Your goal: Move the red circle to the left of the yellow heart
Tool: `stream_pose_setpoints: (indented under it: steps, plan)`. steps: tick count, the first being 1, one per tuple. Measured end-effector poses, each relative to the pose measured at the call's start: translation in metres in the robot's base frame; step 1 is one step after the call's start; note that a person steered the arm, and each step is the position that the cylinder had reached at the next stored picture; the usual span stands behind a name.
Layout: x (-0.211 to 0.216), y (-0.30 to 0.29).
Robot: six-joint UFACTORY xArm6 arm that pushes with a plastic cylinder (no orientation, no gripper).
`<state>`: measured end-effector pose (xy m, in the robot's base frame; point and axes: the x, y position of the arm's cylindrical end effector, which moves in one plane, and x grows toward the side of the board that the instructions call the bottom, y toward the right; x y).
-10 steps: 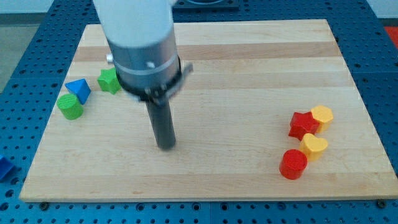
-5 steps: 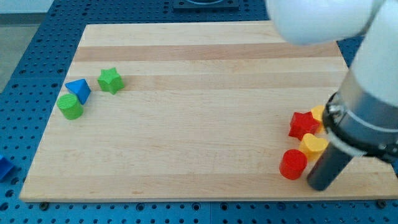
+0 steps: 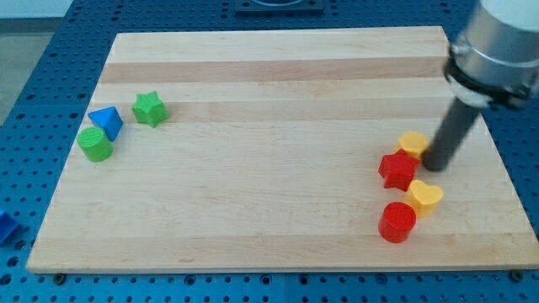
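The red circle [image 3: 397, 222] stands near the view's bottom right, touching the lower left of the yellow heart [image 3: 425, 197]. A red star [image 3: 397, 170] lies above them, with a yellow block [image 3: 412, 142] at its upper right. My tip [image 3: 435, 165] rests just right of the yellow block and red star, above the yellow heart. The dark rod rises from it toward the view's top right.
A green star [image 3: 149, 108], a blue triangular block [image 3: 106, 122] and a green cylinder [image 3: 95, 144] sit together at the view's left. The board's right edge [image 3: 487, 135] is close to my tip.
My tip swept from the board's middle to the bottom right, then up beside the yellow block. The red star and yellow block have shifted left.
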<state>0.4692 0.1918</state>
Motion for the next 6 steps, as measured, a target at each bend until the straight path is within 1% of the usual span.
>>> stream_pose_setpoints:
  steps: [1, 2, 3, 4, 5, 6]
  plan:
    - [-0.055, 0.008]
    - [-0.06, 0.022]
    - [-0.031, 0.118]
    - [0.095, 0.08]
    - [0.144, 0.011]
    - [0.136, -0.05]
